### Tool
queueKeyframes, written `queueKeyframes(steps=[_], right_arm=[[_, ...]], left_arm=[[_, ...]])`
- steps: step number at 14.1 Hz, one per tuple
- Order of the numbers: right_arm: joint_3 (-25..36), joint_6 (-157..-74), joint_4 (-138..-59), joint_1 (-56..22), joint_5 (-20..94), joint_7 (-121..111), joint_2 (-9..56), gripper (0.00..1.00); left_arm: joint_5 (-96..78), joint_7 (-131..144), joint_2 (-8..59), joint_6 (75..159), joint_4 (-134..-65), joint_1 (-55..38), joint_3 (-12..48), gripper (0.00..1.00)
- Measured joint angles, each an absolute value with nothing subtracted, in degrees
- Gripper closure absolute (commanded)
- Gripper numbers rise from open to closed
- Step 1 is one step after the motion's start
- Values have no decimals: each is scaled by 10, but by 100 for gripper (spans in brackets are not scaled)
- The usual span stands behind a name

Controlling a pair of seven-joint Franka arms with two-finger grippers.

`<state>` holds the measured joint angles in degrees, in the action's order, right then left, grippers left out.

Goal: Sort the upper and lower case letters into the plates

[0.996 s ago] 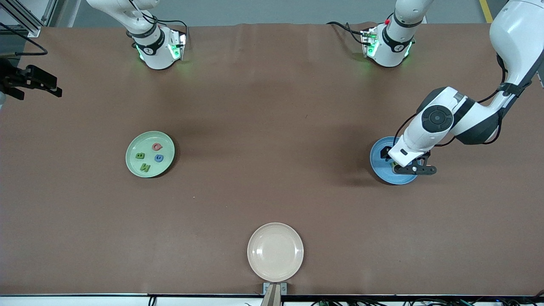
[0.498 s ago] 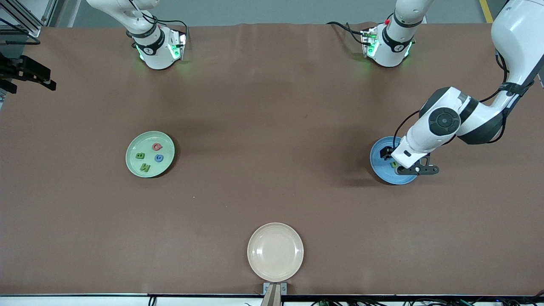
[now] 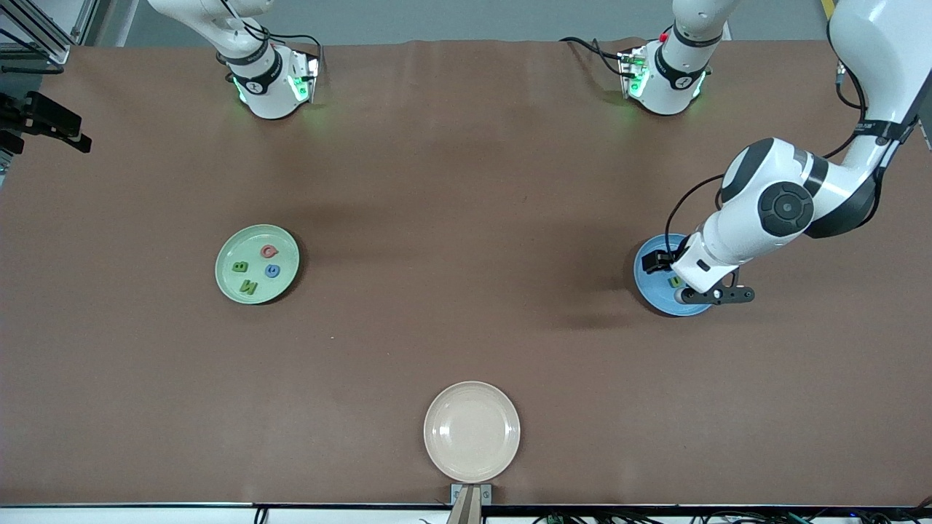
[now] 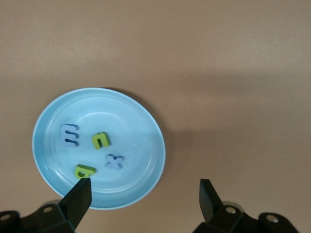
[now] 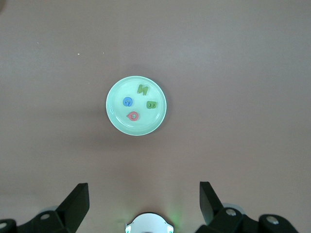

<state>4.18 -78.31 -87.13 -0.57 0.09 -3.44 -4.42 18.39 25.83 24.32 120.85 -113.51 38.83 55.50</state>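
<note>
Blue plate (image 3: 659, 291) sits under bent left arm's gripper (image 4: 144, 195), fingers wide, empty; right gripper (image 5: 144, 196) high over worktop (image 3: 466, 218), fingers wide.

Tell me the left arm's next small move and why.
Probably lift the left gripper straight up off the blue plate and retreat. It is open and empty over the plate's rim, and m, x and both green letters already lie in it. The green plate holds the four capitals, and no letter shows loose on the table.
</note>
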Motion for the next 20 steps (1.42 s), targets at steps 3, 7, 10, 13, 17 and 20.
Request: queueKeyframes(steps=[3, 7, 10, 13, 17, 20], right_arm=[[42, -801, -870, -6, 1, -38, -44, 0], [42, -809, -870, -6, 2, -43, -44, 0], [42, -799, -869, -6, 4, -37, -44, 0], [42, -782, -868, -6, 5, -29, -44, 0], [42, -766, -856, -6, 5, -28, -44, 0], [40, -754, -835, -6, 6, -28, -45, 0]], left_arm=[[82, 190, 185, 1172, -1108, 263, 417, 2], [23, 168, 159, 1126, -1067, 139, 285, 2], [-17, 159, 158, 1099, -1040, 42, 183, 3], [-67, 142, 158, 1075, -1012, -110, 12, 2], [-83, 113, 150, 1067, -1004, -214, -118, 1], [-70, 100, 115, 1064, -1003, -190, -124, 1]])
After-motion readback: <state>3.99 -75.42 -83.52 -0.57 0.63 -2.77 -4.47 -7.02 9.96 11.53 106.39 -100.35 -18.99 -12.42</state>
